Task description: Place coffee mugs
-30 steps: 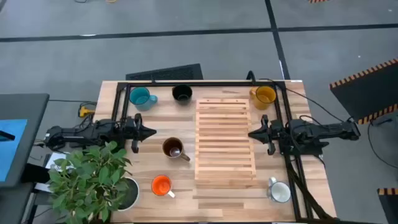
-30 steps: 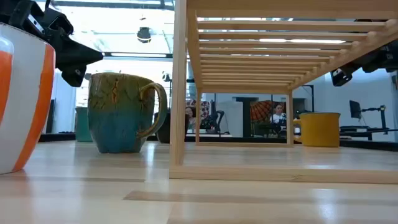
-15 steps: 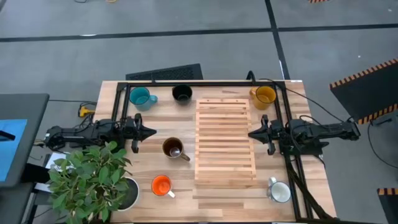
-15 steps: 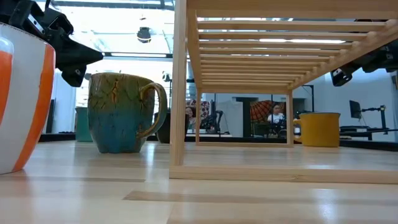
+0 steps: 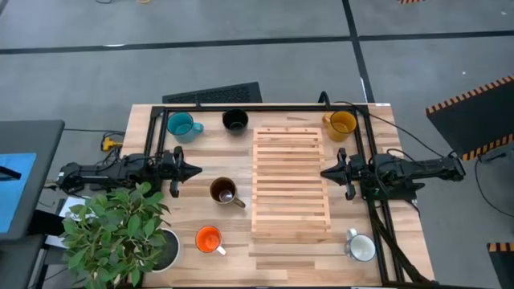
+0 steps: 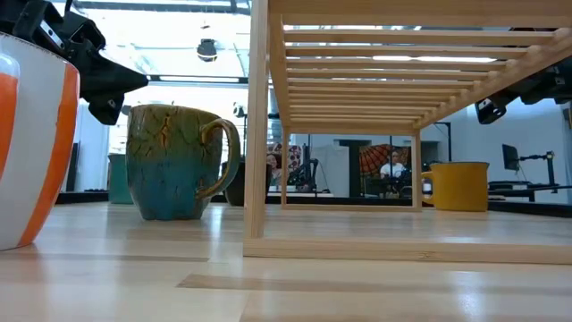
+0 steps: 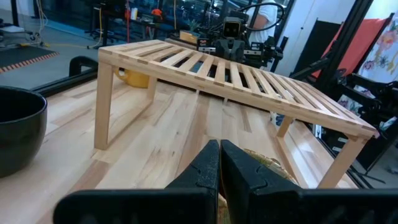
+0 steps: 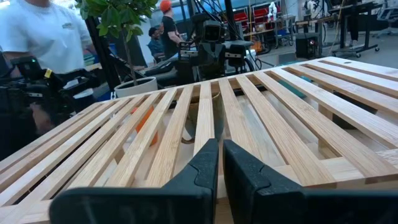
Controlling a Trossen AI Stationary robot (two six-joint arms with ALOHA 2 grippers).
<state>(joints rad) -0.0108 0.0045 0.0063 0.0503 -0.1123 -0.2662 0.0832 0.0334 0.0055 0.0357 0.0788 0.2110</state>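
Observation:
Six mugs stand upright on the table around a slatted wooden rack (image 5: 291,178): teal-blue (image 5: 183,125), black (image 5: 234,120) and mustard-yellow (image 5: 342,122) along the far side, brown (image 5: 223,192) left of the rack, orange (image 5: 209,239) and white/silvery (image 5: 361,247) near the front. My left gripper (image 5: 197,169) hovers shut left of the rack, just beyond the brown mug (image 7: 264,160). My right gripper (image 5: 324,171) hovers shut at the rack's right edge, level with the slats (image 8: 219,158). Neither touches anything.
A leafy potted plant (image 5: 120,233) fills the near left corner beside the orange mug (image 6: 27,134). A black frame (image 5: 257,106) runs along the far edge and both sides of the table. The rack stands on legs, with open room under it (image 6: 357,206). A person (image 8: 37,37) stands beyond the table.

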